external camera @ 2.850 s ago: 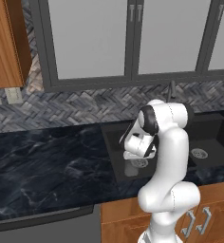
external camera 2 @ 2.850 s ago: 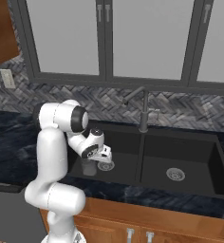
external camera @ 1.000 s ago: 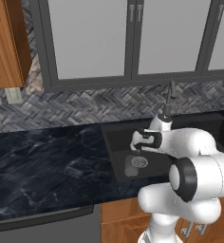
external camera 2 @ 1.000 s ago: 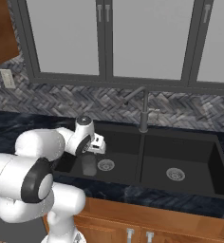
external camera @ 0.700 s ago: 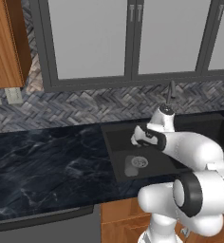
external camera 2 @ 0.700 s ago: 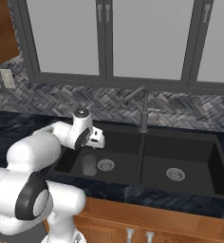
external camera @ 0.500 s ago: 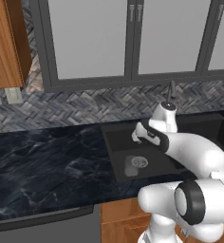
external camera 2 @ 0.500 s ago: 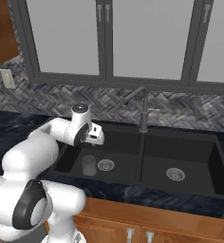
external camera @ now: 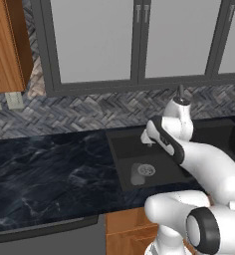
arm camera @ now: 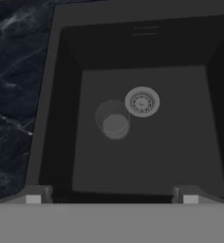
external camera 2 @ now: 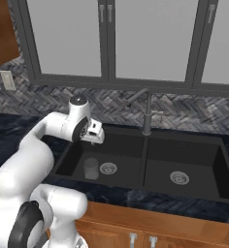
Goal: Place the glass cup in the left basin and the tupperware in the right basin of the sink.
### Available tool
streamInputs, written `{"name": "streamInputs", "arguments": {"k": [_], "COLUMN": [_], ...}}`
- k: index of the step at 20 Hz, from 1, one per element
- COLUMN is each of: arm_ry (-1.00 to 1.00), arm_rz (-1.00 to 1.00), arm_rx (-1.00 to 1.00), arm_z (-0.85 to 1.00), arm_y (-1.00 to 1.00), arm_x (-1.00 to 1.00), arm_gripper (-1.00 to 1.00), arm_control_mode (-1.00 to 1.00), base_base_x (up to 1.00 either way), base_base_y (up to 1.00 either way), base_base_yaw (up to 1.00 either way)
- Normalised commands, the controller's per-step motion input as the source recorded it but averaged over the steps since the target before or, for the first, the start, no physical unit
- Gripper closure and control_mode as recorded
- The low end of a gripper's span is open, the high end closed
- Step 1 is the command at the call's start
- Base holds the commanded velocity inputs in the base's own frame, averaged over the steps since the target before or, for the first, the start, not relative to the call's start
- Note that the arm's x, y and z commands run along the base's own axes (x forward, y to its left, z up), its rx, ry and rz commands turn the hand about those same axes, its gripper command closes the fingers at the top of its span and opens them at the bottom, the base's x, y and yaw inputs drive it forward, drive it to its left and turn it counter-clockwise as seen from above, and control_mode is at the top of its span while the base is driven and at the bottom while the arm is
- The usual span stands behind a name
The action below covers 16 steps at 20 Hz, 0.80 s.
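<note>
A: Cup (external camera 2: 90,168) stands upright in the left basin (arm camera: 180,142), just beside the drain (arm camera: 142,101).
B: Gripper (external camera 2: 95,137) hangs above, fingers spread, empty. Lift straight clear of the rim, then go find the tupperware

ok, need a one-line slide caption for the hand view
Looking down from the open tool: glass cup upright on the left basin floor, beside the silver drain.

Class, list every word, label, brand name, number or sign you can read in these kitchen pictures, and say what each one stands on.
None: no readable text shows on the sink, the glass cup, the faucet, the counter, the cabinets or the wall outlets.
</note>
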Motion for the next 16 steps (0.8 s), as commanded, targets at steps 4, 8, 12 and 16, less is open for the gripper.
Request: {"name": "streamInputs", "arguments": {"k": [4, 8, 12, 16], "arm_ry": [0.02, 0.01, 0.01, 0.02], "arm_rz": [0.00, 0.00, 0.00, 0.00], "arm_rx": [0.00, 0.00, 0.00, -0.01], "arm_z": [0.15, 0.21, 0.21, 0.20], "arm_y": [0.01, 0.00, 0.06, 0.11], "arm_x": [-0.42, -0.42, -0.36, -0.28], "arm_gripper": [-1.00, -1.00, -1.00, -1.00], "arm_control_mode": [-1.00, -1.00, -1.00, -1.00], "base_base_x": [0.00, 0.00, 0.00, 0.00], "base_base_y": [0.00, 0.00, 0.00, 0.00], "base_base_yaw": [0.00, 0.00, 0.00, 0.00]}}
